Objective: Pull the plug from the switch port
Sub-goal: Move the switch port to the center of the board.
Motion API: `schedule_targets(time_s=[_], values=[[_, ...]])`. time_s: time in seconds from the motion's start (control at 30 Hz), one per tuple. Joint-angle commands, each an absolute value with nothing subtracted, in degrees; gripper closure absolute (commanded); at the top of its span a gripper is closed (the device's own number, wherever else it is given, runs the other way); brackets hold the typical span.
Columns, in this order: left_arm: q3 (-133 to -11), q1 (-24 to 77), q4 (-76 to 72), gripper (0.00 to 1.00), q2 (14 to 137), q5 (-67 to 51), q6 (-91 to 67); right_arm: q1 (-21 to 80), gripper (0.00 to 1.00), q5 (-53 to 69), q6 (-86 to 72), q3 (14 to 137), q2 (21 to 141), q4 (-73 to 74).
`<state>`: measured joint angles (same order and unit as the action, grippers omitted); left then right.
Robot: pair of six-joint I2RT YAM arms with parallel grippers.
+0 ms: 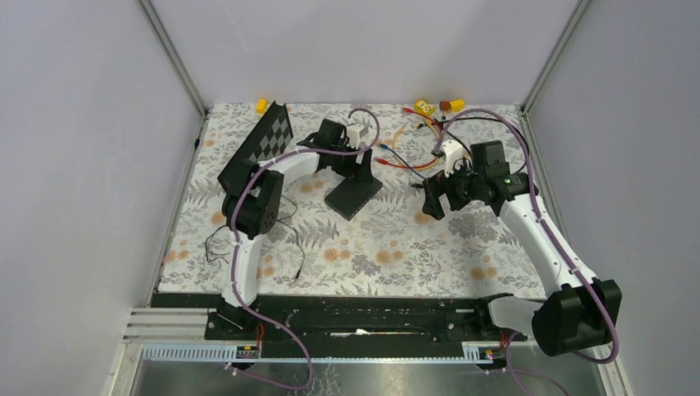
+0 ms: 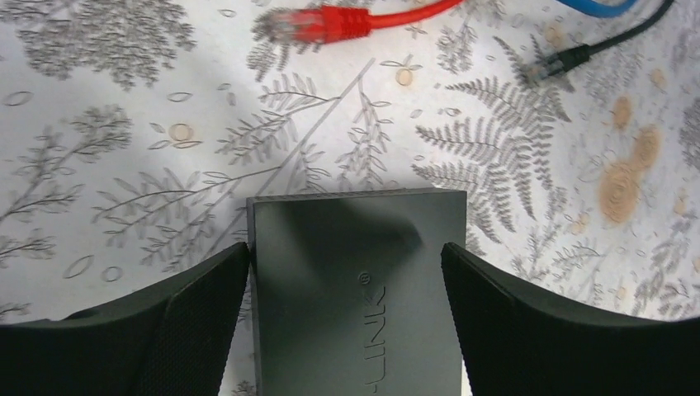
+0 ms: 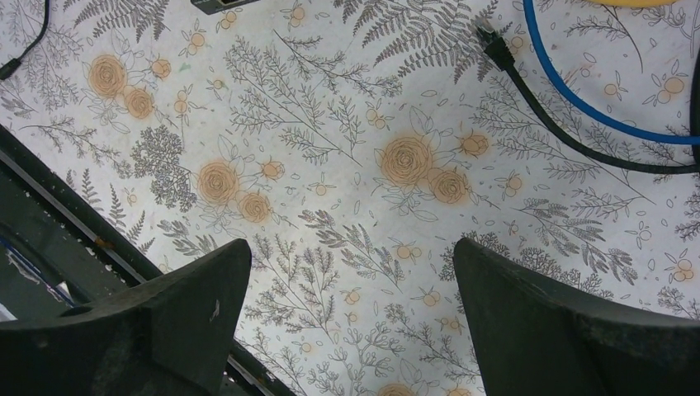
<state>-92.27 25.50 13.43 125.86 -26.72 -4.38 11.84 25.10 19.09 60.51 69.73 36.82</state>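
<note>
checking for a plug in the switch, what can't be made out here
- switch ports: left wrist view shows only its top face; bottom edge cuts off the rest.
- top view: left arm overhangs the switch; ports too small.
- left pincer touching its sides: unclear, left wrist view.

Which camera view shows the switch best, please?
The left wrist view: the switch fills the lower middle, close up, between the fingers of the left gripper, lettering readable on its top. The top external view shows it small, partly under the left arm. In the right wrist view I cannot make it out.
</note>
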Motion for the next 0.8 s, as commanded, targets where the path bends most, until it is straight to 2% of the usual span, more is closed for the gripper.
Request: schedule_targets(time_s=[0.0,0.4,0.63,0.77], values=[[-91.6,28.4,14.2,0.14,124.8,-33.7,-3.1,11.2,0.00,26.3,19.2,59.3,67.5,33.5],[-81.6,36.4,16.6,0.16,117.3,-34.5,9.7,7.3,0.00,23.9,17.7,57.5,67.8,31.5],[-78.3,35.5,12.5,0.02,110.1,-27.8,8.9,6.2,0.00,22.0,15.3,58.2,69.9,30.5],[-75.8,33.6,8.6,0.01,104.4,-23.9,7.5,6.2,0.00,20.7,13.9,60.1,71.2,29.6]])
